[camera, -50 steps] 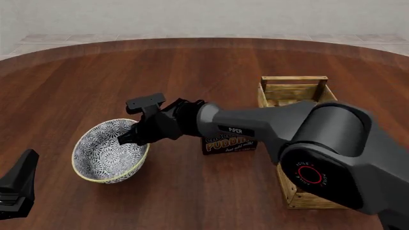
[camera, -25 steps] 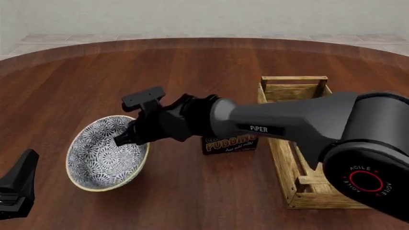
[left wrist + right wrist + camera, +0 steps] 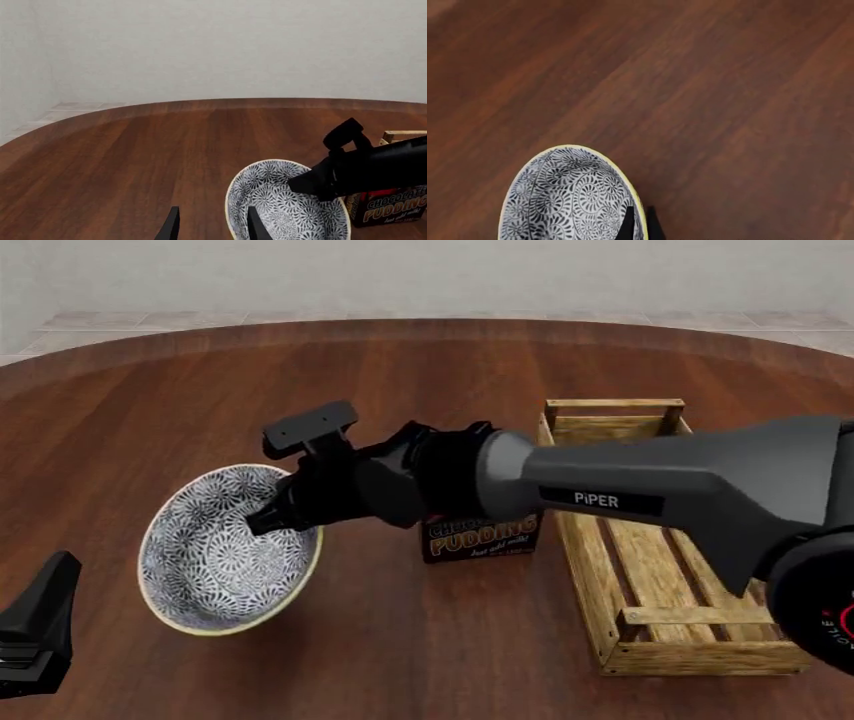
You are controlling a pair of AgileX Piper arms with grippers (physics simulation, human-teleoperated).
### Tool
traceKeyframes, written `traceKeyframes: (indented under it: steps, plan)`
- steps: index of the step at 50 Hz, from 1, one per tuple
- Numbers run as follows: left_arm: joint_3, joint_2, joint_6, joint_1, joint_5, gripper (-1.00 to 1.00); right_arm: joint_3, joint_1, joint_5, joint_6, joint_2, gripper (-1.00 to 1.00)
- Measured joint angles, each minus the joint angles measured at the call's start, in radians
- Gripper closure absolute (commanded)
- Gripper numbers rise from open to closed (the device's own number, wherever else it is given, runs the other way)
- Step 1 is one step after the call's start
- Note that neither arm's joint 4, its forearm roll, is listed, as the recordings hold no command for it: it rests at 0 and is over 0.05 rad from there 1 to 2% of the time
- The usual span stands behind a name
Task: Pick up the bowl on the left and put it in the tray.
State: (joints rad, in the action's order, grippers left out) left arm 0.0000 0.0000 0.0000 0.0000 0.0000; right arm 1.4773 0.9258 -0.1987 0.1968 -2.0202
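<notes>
2 arms in view, only 1 engaged. Right gripper point(image 3: 274, 517) pinching the far-right rim of the bowl point(image 3: 220, 550), 1 finger inside the rim and 1 outside, as seen in the right wrist view with the 2 dark fingertips point(image 3: 627, 227) straddling the cream edge of the bowl point(image 3: 567, 200). Bowl tilted, mouth turned up and toward the camera, over the left half of the surface point(image 3: 400, 370), toward its near edge; whether its base touches the wood cannot be told.

Left gripper point(image 3: 34, 635) idle at the near left edge, fingers spread with nothing between them, bowl just ahead of it in the left wrist view point(image 3: 287, 205).

Tray point(image 3: 654, 550) well apart to the right of the bowl, long axis running from the near edge toward the far edge. Chocolate pudding box point(image 3: 481, 537) standing between bowl and tray, just beside the tray's left wall.

Likely next move: a carry rightward, high enough to clear the box and the tray's left wall.
</notes>
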Motion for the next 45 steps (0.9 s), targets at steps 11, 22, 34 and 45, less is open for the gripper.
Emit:
traceKeyframes:
  steps: [11, 22, 34, 45]
  plan:
    - [0.000, 0.000, 0.000, 0.000, 0.000, -1.00, -0.041, -0.003, 0.019, -0.017, 0.048, 1.00]
    - [0.000, 0.000, 0.000, 0.000, 0.000, -1.00, -0.072, -0.005, 0.028, -0.023, 0.093, 1.00]
    - [0.000, 0.000, 0.000, 0.000, 0.000, -1.00, -0.099, -0.010, 0.033, -0.025, 0.139, 1.00]
    - [0.000, 0.000, 0.000, 0.000, 0.000, -1.00, -0.131, -0.019, 0.042, -0.051, 0.192, 1.00]
